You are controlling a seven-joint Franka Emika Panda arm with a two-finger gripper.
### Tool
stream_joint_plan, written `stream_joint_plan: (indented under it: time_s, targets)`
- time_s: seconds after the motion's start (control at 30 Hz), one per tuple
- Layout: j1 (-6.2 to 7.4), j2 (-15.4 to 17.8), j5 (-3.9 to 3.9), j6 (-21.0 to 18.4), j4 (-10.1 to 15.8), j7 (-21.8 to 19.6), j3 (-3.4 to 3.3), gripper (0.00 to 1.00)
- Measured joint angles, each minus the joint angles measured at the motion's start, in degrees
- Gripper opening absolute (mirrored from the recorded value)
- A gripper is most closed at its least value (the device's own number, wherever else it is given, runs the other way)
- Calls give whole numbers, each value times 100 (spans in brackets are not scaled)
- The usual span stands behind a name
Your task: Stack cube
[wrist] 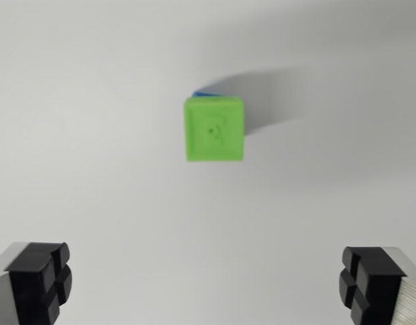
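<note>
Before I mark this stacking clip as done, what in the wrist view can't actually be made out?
- Blue cube: only a sliver shows past the green cube, which covers it; how squarely they align cannot be told.
- Mark on the green cube's top: blurred, unreadable.
- Gripper: only the fingertips show, wide apart; the rest is cut off by the bottom edge.
- White surface: edges out of frame.

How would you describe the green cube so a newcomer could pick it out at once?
On the plain white surface, look just above the centre of the wrist view, well beyond the open claw. The green cube sits there, a faint mark on its top. A blue sliver shows at its upper edge, apparently something beneath it.
</note>
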State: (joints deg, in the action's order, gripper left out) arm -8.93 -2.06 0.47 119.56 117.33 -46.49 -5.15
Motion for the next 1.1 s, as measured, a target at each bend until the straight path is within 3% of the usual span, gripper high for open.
stream_joint_plan:
  time_s: [0.57, 1.1]
  targets:
    - [0, 170, -12, -555, -386, -13, 0, 100]
    - [0, 187, -13, -630, -445, -15, 0, 100]
